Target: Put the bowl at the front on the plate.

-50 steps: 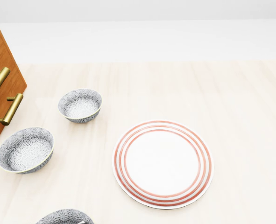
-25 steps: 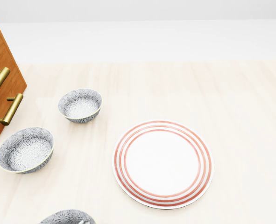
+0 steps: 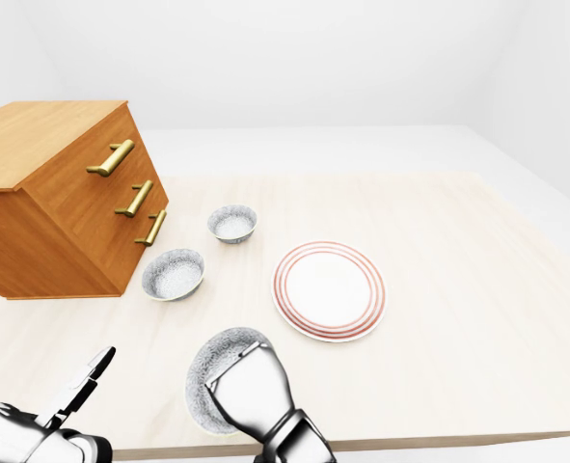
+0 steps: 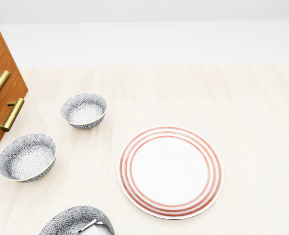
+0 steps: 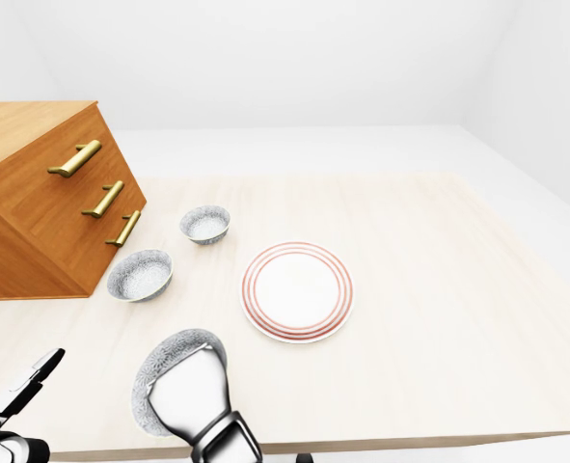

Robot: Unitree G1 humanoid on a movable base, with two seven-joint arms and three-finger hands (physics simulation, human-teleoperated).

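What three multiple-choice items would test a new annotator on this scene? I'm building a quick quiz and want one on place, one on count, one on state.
1. In the left-eye view, where does the drawer chest stand relative to the plate?
A. to its left
B. to its right
C. on top of it

2. How many patterned bowls are in sight?
A. one
B. two
C. three

3. What is on the plate?
A. a bowl
B. nothing
C. a spoon

Answers:
1 A: the wooden drawer chest fills the left of the view, while the red-ringed plate lies near the middle.
2 C: the top bowl, the middle bowl and the bottom bowl, where the right hand is.
3 B: its white centre is bare.
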